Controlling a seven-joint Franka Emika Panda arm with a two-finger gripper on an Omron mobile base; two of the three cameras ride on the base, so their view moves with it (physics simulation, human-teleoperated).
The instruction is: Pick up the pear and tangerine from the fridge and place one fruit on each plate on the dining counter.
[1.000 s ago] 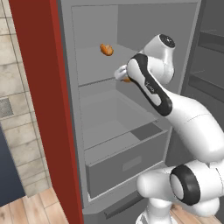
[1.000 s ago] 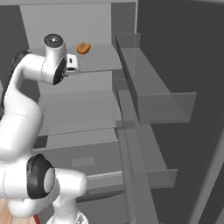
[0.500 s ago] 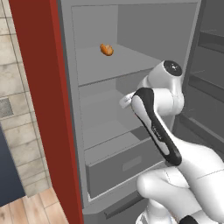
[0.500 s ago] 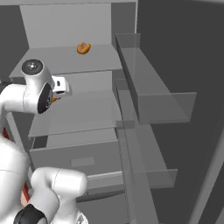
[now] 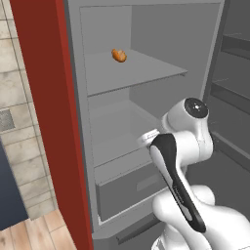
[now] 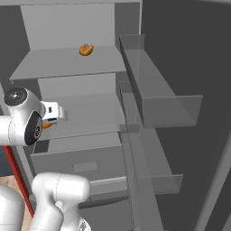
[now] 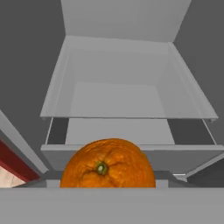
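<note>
Tangerine: a bright orange ball [image 7: 107, 163] with dimpled skin and a small green stem dot facing the hand camera, sitting at the bottom middle of the hand view.
Tangerine from the right: just a thin orange sliver [image 6: 47, 126] peeps out beside the white wrist, in front of the middle shelf.
Gripper: clenched on the tangerine; from the left base view the hand end [image 5: 148, 139] is a pale block at the front of the middle shelf, with the fruit itself hidden behind it.
Gripper from the right: the white hand block [image 6: 55, 112] points toward the shelves, with the arm's round joint just to its left.
Fridge: grey inside [image 5: 146, 29], door open, with a red side panel [image 5: 46, 112] along its left in the left base view.
Door shelves: the right base view shows see-through bins [image 6: 162, 97] on the open door, which the left base view shows only as dark ledges.
Top shelf: an orange-brown pear lies alone toward the back.
Drawer: the hand view looks down into an open grey drawer [image 7: 127, 98] beyond the tangerine; the base views show its closed-looking front [image 6: 81, 164] below the middle shelf.
</note>
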